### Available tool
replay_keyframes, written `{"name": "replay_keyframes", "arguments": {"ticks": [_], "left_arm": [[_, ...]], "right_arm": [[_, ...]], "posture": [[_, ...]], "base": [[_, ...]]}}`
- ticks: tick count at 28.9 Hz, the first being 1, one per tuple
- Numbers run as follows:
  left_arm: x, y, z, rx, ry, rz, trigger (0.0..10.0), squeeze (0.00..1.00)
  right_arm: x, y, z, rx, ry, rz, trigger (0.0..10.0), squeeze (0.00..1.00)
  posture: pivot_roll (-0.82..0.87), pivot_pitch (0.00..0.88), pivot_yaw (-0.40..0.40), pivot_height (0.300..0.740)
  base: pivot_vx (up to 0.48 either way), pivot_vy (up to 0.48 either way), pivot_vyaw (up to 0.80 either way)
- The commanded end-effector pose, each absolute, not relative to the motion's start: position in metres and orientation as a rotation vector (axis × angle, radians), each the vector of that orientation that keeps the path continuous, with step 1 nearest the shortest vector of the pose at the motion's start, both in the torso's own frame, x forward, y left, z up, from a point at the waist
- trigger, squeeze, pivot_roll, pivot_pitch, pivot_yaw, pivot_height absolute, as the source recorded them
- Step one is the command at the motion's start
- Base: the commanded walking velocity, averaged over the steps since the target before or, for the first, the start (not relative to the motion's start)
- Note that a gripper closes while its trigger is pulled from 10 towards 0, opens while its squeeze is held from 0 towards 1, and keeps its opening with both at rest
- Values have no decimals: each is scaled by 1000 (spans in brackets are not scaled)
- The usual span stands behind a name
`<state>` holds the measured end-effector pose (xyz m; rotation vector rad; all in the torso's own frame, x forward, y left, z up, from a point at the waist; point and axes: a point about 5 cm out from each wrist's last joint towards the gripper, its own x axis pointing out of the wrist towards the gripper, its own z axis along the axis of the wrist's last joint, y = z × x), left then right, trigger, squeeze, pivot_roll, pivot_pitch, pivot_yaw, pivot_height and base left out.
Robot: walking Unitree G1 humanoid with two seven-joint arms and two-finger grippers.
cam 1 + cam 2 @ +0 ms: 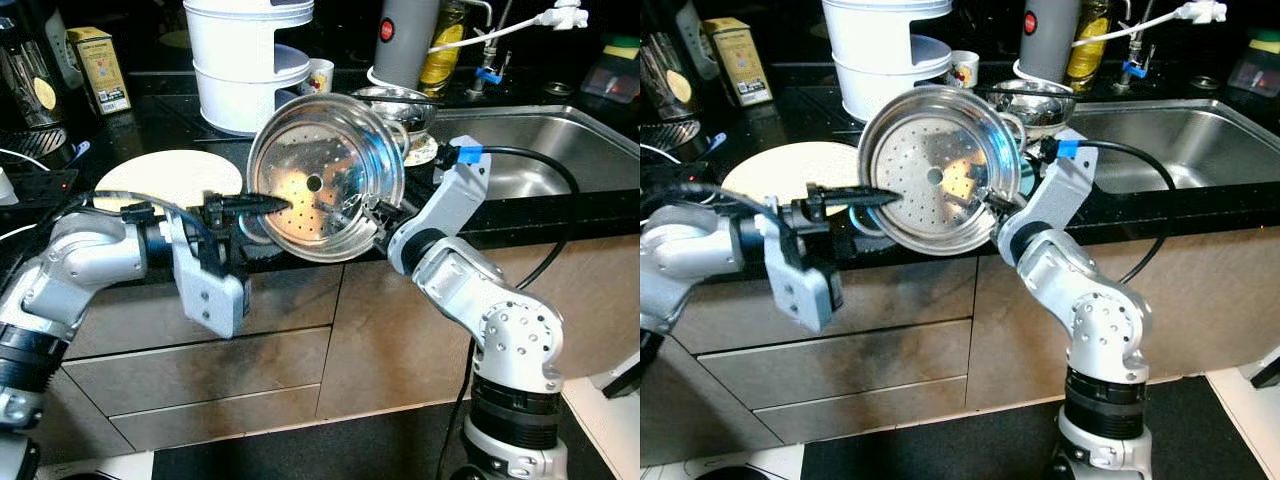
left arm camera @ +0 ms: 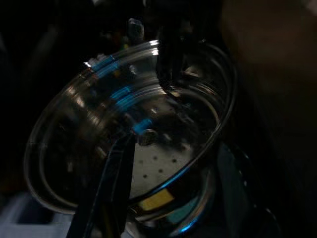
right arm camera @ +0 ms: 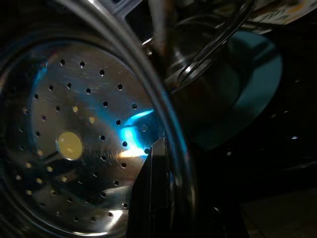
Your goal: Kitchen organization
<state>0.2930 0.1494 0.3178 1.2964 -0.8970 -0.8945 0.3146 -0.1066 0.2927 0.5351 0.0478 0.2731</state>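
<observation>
The steamer tray (image 1: 325,178) could have slipped and clattered onto the dark surface (image 1: 160,125), since the right end effector (image 1: 372,212) pinched only its thin rim. The left end effector (image 1: 262,204), fingers apart, merely pointed into it. Shiny, perforated steel, it was held tilted on edge above the surface edge.

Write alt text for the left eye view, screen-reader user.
A round perforated steel steamer tray is held tilted on edge in front of a black kitchen counter, the right gripper clamped on its rim and the left gripper reaching into its face. Behind are a steel sink, a white stacked container and a pale round plate.
</observation>
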Motion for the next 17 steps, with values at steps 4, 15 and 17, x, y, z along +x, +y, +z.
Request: {"name": "replay_keyframes", "arguments": {"ticks": [4, 15, 17], "left_arm": [[282, 147, 361, 759, -971, -880, 10000, 0], [264, 131, 360, 947, -896, -1069, 10000, 0], [262, 126, 351, 1134, -917, -1054, 10000, 0]], "right_arm": [[315, -102, 280, 508, 113, 273, 0, 0], [315, -104, 277, 502, 129, 250, 0, 0], [316, -104, 277, 502, 131, 249, 0, 0]], "posture": [[-14, 157, -39, 740], [-13, 159, -40, 740], [-12, 158, -41, 740]], "base": [[0, 0, 0], [0, 0, 0], [0, 0, 0]]}}
